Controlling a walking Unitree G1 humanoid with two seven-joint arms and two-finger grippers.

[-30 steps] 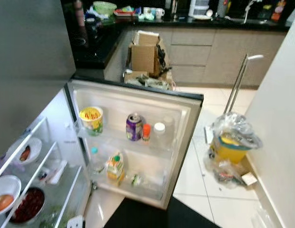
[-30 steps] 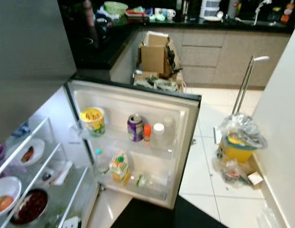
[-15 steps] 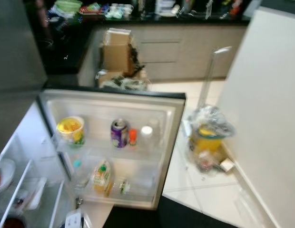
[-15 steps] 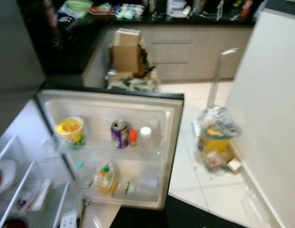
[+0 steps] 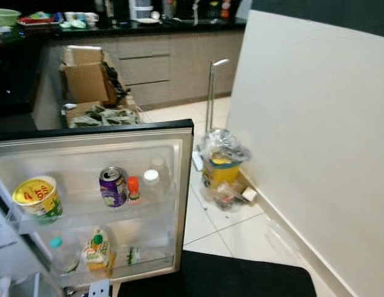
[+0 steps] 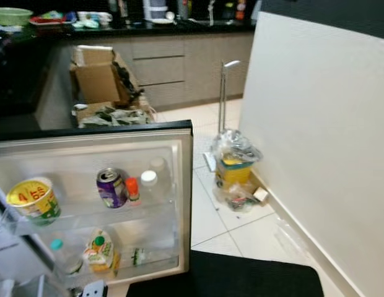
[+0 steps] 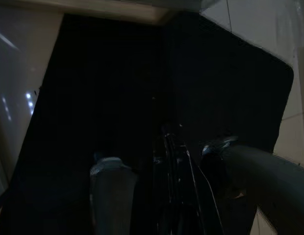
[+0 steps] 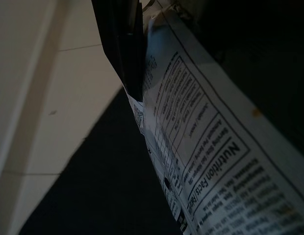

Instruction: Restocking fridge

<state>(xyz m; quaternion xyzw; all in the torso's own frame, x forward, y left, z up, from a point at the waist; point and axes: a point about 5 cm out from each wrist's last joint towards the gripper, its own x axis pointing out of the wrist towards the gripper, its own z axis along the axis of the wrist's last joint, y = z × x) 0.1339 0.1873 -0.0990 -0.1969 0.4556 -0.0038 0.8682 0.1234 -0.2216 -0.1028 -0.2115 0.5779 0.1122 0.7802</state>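
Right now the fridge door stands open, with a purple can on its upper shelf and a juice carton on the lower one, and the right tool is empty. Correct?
Not quite. The right tool is not empty: the right wrist view shows it shut on a packet with a Nutrition Facts panel. The rest holds in the left eye view: door open, purple can on the upper shelf, juice carton on the lower one.

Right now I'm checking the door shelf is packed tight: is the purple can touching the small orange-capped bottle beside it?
Cannot tell. In the left eye view the purple can and the orange-capped bottle stand side by side, edges meeting, with no plain gap or contact visible.
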